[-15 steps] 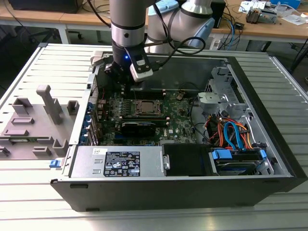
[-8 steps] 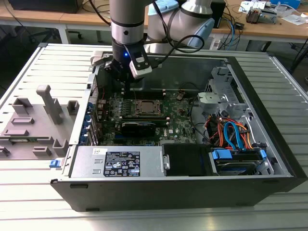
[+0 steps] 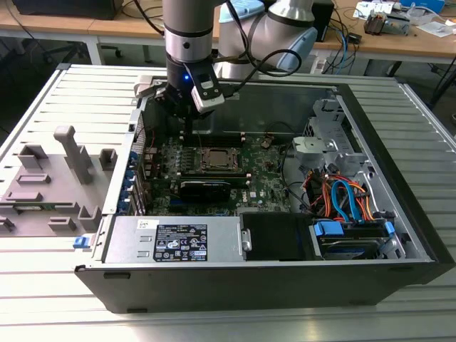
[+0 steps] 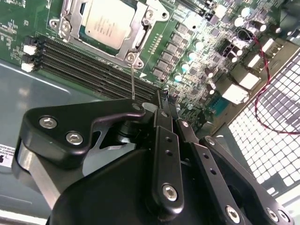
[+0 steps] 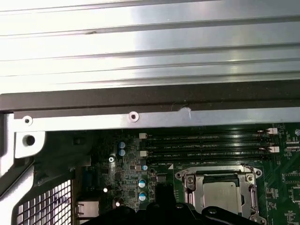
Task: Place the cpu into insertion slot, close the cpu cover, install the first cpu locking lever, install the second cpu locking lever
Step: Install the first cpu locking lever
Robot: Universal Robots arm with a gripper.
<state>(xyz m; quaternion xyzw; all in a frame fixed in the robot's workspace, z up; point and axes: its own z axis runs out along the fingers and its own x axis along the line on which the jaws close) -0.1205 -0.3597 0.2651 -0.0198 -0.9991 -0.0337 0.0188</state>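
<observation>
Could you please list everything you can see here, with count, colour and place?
case: one, black, open on the slatted table
table: one, grey
motherboard: one, green, on the case floor
cpu: one, silvery, seated in the slot
cover: one, silvery frame, down around the cpu
memory slots: a row, black, beside the cover
power supply: one, grey, at the case's near side
cables: several, orange and blue, exterior view's right
fixture: one, grey, exterior view's left
arm: one, silver and black
claw: one, black, above the motherboard

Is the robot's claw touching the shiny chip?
Apart. In the second wrist view the gripper sits off from the cpu, with the black memory slots lying between them; the cpu cover frames the chip.
</observation>
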